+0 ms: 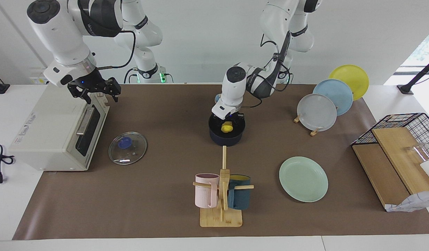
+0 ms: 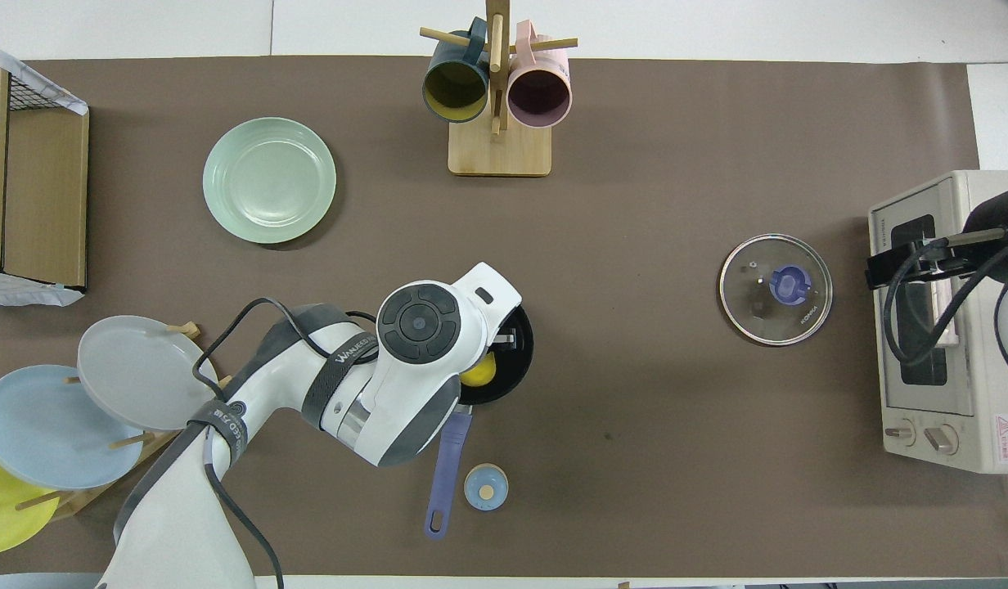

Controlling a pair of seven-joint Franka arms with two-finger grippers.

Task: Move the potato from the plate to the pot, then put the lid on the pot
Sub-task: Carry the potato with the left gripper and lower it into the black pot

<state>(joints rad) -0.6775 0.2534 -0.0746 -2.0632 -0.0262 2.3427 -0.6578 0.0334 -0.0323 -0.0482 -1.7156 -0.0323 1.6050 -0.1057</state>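
Note:
The yellow potato [image 1: 227, 128] is inside the dark navy pot [image 1: 226, 139] at the middle of the table; it also shows in the overhead view [image 2: 479, 373]. My left gripper [image 1: 227, 122] reaches down into the pot's mouth right at the potato, and its hand hides much of the pot [image 2: 519, 360] from above. The pot's blue handle [image 2: 447, 474] points toward the robots. The mint-green plate [image 1: 303, 179] is bare, toward the left arm's end. The glass lid [image 1: 127, 148] lies flat on the mat beside the toaster oven. My right gripper [image 1: 98, 91] waits, open and empty, over the oven.
A white toaster oven [image 1: 57, 132] stands at the right arm's end. A wooden mug rack [image 1: 221, 195] with pink and teal mugs stands farther from the robots than the pot. A small blue bell [image 2: 485, 487] sits by the pot's handle. A plate rack [image 1: 326, 104] and wire basket [image 1: 409, 129] are at the left arm's end.

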